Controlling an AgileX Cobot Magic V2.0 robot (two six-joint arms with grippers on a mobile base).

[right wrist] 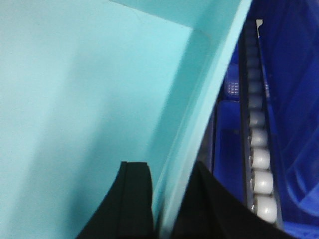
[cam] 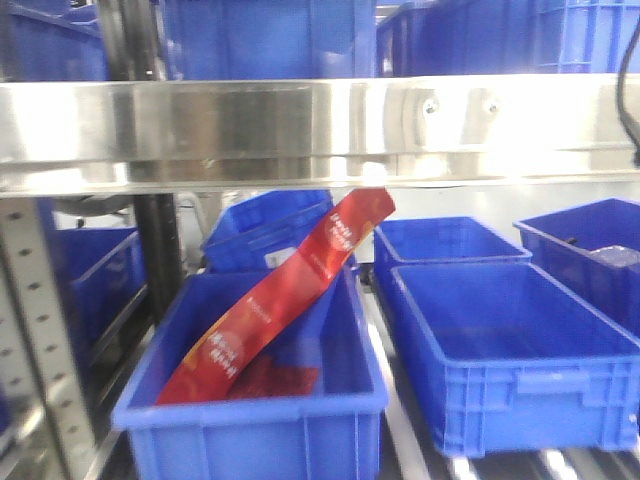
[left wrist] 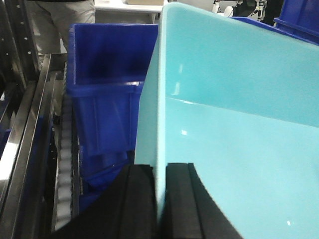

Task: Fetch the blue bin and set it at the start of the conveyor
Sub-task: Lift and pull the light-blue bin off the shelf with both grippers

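The blue bin [left wrist: 234, 114], a pale turquoise tub, fills the left wrist view, tilted. My left gripper [left wrist: 160, 179] is shut on its left wall, one black finger inside and one outside. The right wrist view shows the same bin [right wrist: 84, 99] from inside. There my right gripper [right wrist: 172, 189] is shut on its right wall, with the rim between the two black fingers. The front view shows neither the bin nor the grippers. The conveyor start is out of view.
A steel shelf rail [cam: 320, 125] crosses the front view. Below it stand several dark blue bins [cam: 510, 350]; the near left one holds a red packet [cam: 290, 290]. A dark blue bin [left wrist: 107, 99] sits left of the tub. White rollers [right wrist: 259, 149] run along its left.
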